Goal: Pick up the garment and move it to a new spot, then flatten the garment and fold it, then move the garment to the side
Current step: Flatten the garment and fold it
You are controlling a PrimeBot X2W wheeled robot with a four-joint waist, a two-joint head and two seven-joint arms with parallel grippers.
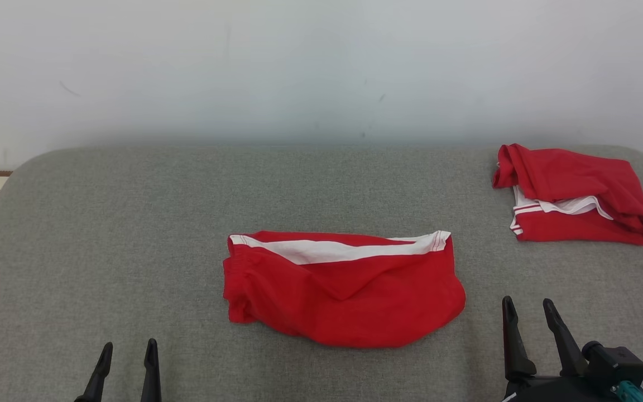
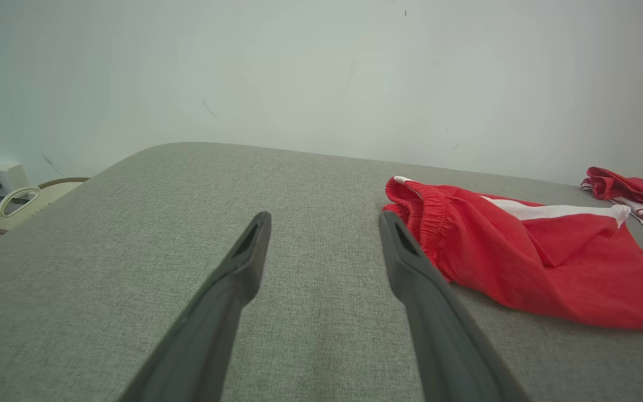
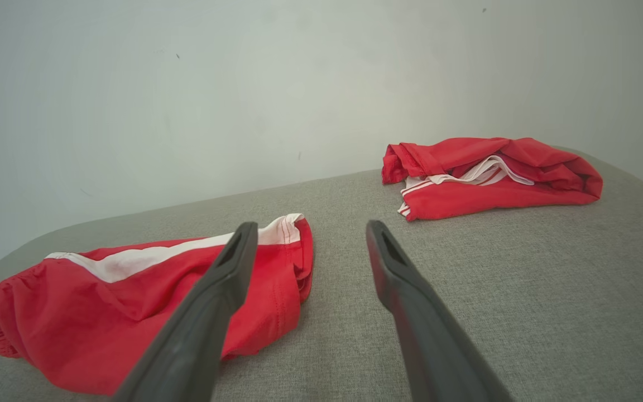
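pointing toward the wall [image 1: 321,67], the left gripper [image 1: 130,344] has its two dark fingers spread wide apart and holds nothing. it is near the red garment [image 1: 344,290], off its left side, not touching it. the right gripper [image 1: 527,302] is spread wide too, with nothing in it, just beside the red garment's right end but apart from it. the red garment lies folded on the grey cushion [image 1: 132,223], with a white band [image 1: 344,251] along its far edge. a second red bundle [image 1: 572,195] sits well apart, right of the red garment and further back.
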